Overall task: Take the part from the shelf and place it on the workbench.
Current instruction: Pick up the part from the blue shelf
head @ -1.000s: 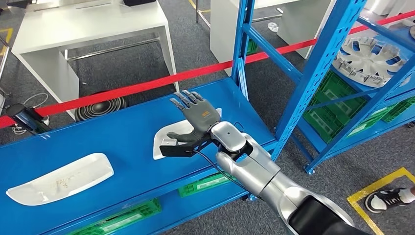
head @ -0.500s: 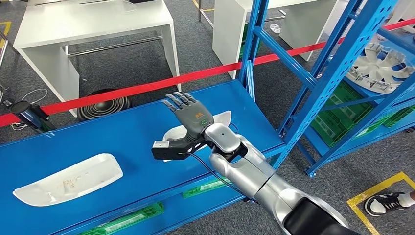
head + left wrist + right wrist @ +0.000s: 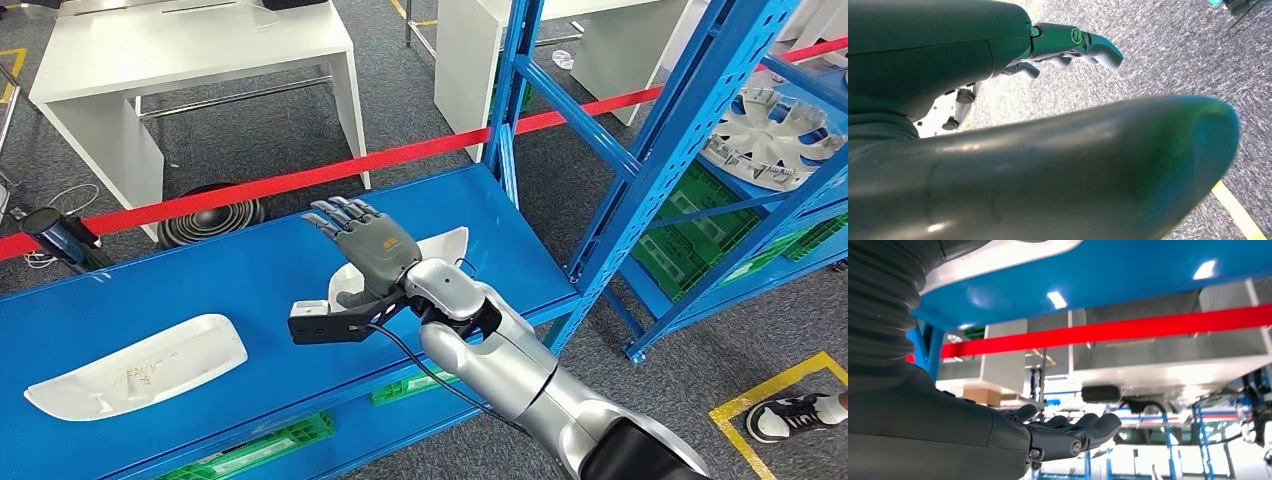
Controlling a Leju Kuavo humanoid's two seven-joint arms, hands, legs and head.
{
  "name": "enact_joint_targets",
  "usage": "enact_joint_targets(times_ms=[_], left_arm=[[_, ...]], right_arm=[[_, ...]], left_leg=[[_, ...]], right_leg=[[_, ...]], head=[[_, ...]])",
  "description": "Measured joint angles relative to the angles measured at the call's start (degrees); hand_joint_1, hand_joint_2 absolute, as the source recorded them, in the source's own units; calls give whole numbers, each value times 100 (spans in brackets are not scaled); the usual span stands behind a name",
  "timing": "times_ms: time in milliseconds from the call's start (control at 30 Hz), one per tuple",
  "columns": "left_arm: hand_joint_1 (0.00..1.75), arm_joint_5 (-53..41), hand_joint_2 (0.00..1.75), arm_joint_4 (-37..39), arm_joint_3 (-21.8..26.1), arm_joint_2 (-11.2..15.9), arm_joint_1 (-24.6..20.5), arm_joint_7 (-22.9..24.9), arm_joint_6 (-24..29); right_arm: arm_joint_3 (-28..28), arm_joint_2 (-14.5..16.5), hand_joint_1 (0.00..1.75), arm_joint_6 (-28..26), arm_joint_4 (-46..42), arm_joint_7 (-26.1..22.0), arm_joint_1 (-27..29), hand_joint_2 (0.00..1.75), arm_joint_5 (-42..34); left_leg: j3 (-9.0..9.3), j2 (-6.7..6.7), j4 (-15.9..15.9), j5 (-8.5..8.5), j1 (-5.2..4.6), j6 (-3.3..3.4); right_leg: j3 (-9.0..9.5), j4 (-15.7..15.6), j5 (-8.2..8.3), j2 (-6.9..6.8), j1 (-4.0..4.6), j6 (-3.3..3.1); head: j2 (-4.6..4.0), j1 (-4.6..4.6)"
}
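A white curved part [image 3: 440, 247] lies on the blue shelf [image 3: 240, 280], partly covered by my right hand [image 3: 365, 245]. That hand hovers just over the part with its fingers stretched out flat and holds nothing. The right wrist view shows the same hand [image 3: 1058, 432] with fingers [image 3: 1098, 427] extended, beside the blue shelf surface [image 3: 1148, 270] and the part's white edge [image 3: 998, 255]. A second white part [image 3: 140, 365] rests further left on the shelf. The white workbench [image 3: 190, 45] stands beyond a red tape. My left hand [image 3: 1073, 42] hangs over grey carpet, holding nothing.
A red barrier tape [image 3: 250, 185] runs between shelf and workbench. Blue uprights [image 3: 515, 100] rise at the shelf's right end. A second rack holds a hubcap [image 3: 770, 130] and green crates [image 3: 690, 220]. A person's shoe [image 3: 790, 415] stands near yellow floor marking.
My right hand has slid leftwards over the white part, uncovering more of its right end. The part has stayed put. The camera has shifted slightly.
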Motion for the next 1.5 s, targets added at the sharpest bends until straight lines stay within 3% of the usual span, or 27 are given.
enact_joint_targets(times_ms=[333, 1267, 1400, 1500], left_arm=[[0, -54, 0, -1, 0, -2, -5, 47, -15], [0, -151, 0, -2, 0, -12, -33, 33, -15], [0, -154, 0, -2, 0, -16, -40, 33, -15], [0, -157, 0, -1, 0, -21, -43, 36, -15]], right_arm=[[248, 30, 0, 335, 308, 199, 172, 175, -286], [418, 206, 0, 191, 1728, 289, 242, 175, -315], [420, 266, 175, 141, 1948, 322, 225, 175, -343], [420, 306, 175, 130, 2089, 338, 220, 175, -347]], left_leg=[[4, -1, -11, 0, 0, -1], [5, 0, -11, 0, 0, -1], [11, 6, -11, -1, 0, -2], [16, 7, -11, -1, 0, -3]], right_leg=[[-1, 0, -4, 0, 0, -6], [0, 0, -4, 0, 0, -6], [2, -1, -4, 1, 0, -6], [7, -1, -5, 1, 0, -7]], head=[[0, 0], [0, 1], [0, 0], [0, 0]])
